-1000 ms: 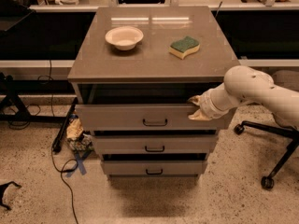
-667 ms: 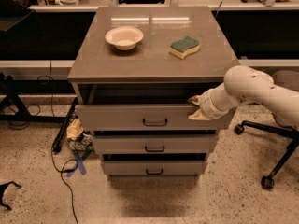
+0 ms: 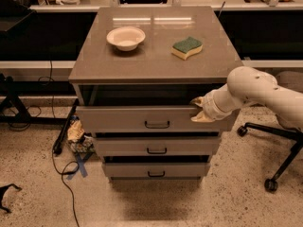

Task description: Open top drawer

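- Nothing has visibly changed over the last second. The top drawer [image 3: 118,119] shows the same gap under the surface [image 3: 156,63], and the tool [image 3: 199,109] sits at the same spot on it.
- For the task, I judge this to be a pause or a very slow stretch of the pull. The drawer is partly open but not far out.
- The tool is at the 3 o'clock end of the drawer front, against its top edge. It is well apart from the small dark handle [image 3: 157,125] at the centre.
- The white arm [image 3: 255,91] reaches in from 3 o'clock.
- The tool is open, but I cannot tell how far, or whether it clamps the panel or only rests against it.
- The top drawer is a wide grey-beige one with a flat front panel. It sits directly below the surface, towards 6 o'clock from it.
- Its front stands forward of the cabinet body. A dark band shows above the panel where the box interior opens, and I cannot see what is inside.
- The front looks level, not skewed, though the pull comes from one end.
- Below it, towards 6 o'clock, the middle drawer [image 3: 128,146] and bottom drawer [image 3: 128,170] carry the same dark handles. They look narrower and set further back.
- On the surface, a pale bowl [image 3: 126,37] sits at about 10 o'clock and a green-topped sponge [image 3: 187,48] at about 2 o'clock. Neither is near the tool.
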`<action>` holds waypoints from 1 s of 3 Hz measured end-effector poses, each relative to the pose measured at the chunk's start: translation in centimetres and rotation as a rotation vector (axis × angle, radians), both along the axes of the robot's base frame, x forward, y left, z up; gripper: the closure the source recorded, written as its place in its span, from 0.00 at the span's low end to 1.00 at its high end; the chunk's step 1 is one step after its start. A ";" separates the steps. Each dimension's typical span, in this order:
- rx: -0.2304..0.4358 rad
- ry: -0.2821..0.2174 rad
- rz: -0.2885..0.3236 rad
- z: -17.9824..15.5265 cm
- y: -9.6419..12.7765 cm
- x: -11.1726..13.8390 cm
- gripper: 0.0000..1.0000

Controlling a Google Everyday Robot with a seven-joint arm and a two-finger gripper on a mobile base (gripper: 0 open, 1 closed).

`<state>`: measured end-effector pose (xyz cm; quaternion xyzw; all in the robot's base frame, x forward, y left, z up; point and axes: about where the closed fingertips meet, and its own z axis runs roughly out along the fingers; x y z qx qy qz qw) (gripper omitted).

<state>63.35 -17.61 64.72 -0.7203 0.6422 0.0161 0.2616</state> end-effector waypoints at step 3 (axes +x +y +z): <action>-0.055 0.037 0.028 0.0 0.9 -0.5 0.00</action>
